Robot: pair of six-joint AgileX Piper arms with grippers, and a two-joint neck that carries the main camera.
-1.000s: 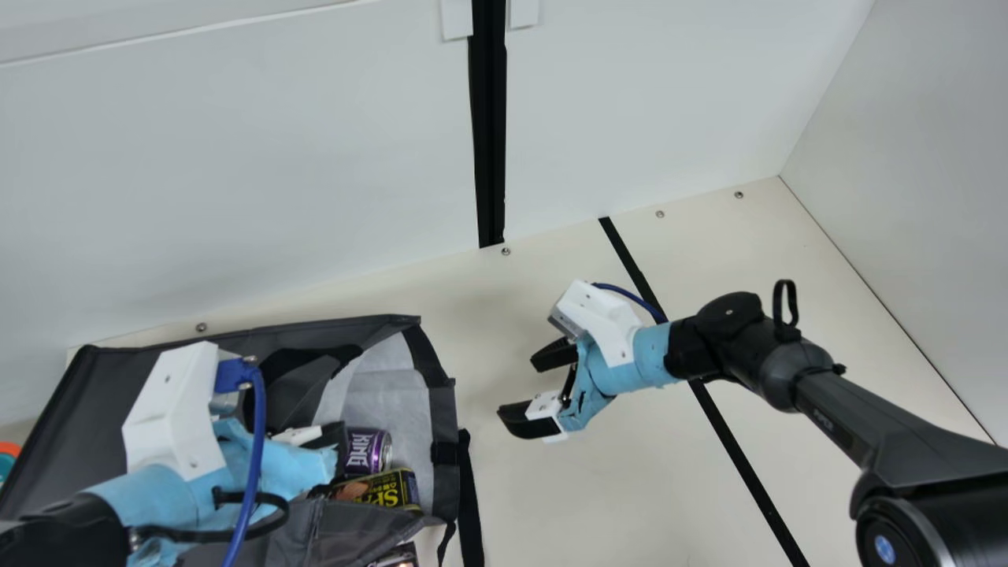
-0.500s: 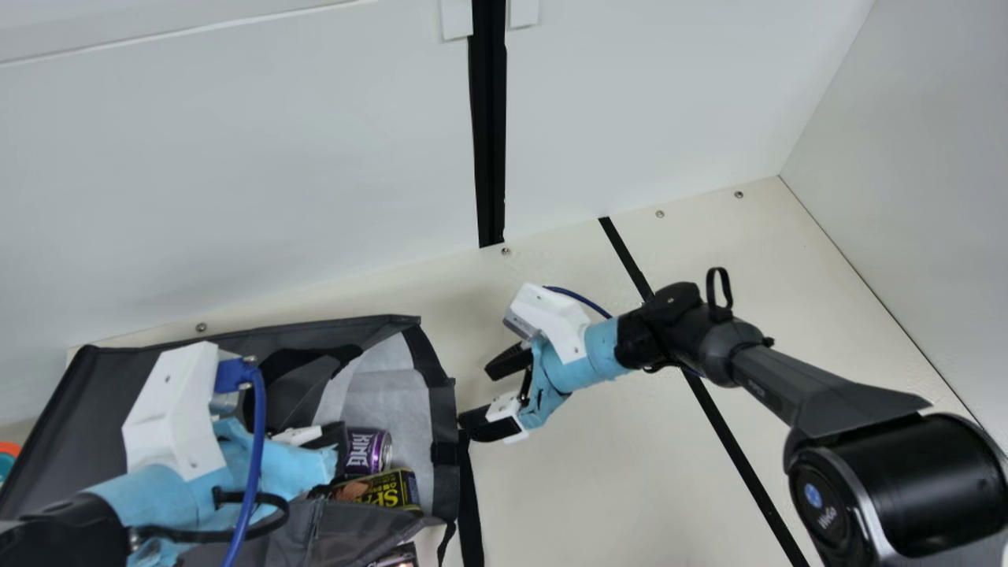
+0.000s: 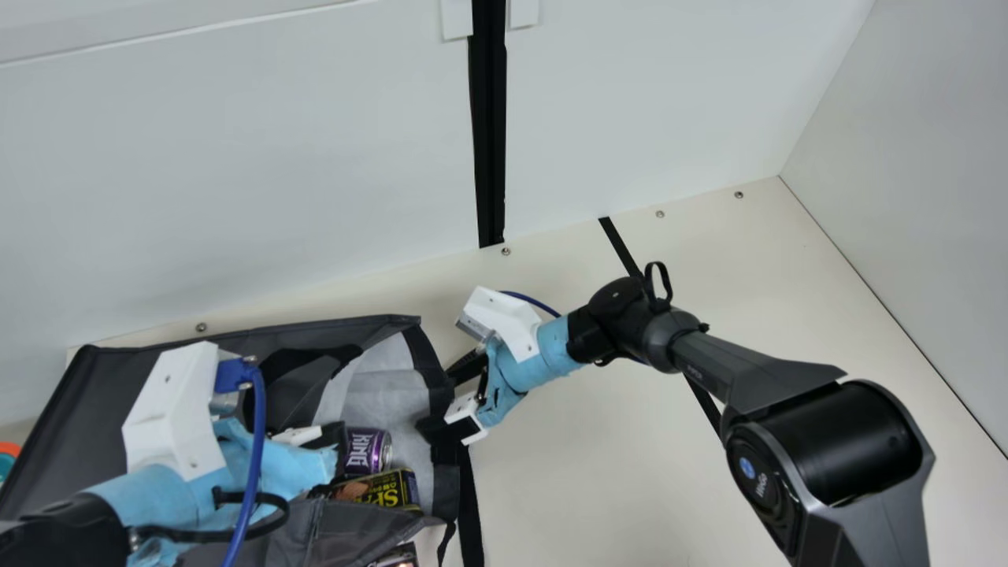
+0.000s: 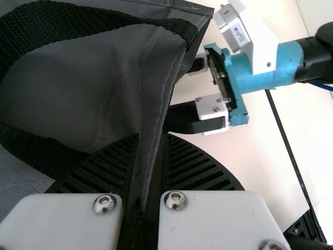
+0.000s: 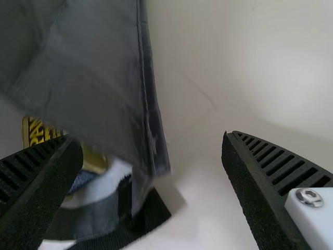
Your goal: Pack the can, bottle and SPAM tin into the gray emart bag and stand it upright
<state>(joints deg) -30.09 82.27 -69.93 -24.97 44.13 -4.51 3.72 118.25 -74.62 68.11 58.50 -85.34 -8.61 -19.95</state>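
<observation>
Bag (image 3: 87, 409) on its side, gray fabric, dark-bound mouth facing the right arm; pale lining. Left pincer (image 3: 332, 465) clamped on a stitched fold of it. Right pincer (image 3: 438, 403) apart, bag edge between its ribbed fingers (image 5: 283, 166). Bare cream counter (image 3: 598, 472) opens out beyond the mouth. Purple can (image 3: 368, 450) and boxy SPAM tin (image 3: 398, 490) inside, near the opening. Black strap (image 3: 471, 512) trails just outside; pale wall (image 3: 236, 173) behind.

1. Gray emart bag (image 3: 87, 409): lying down on the desk (image 3: 614, 488), mouth open (pale lining showing).
2. Can (image 3: 367, 451): purple, on its side inside, silver end toward the mouth.
3. SPAM tin (image 3: 387, 491): dark, yellow-lettered, inside beside the can.
</observation>
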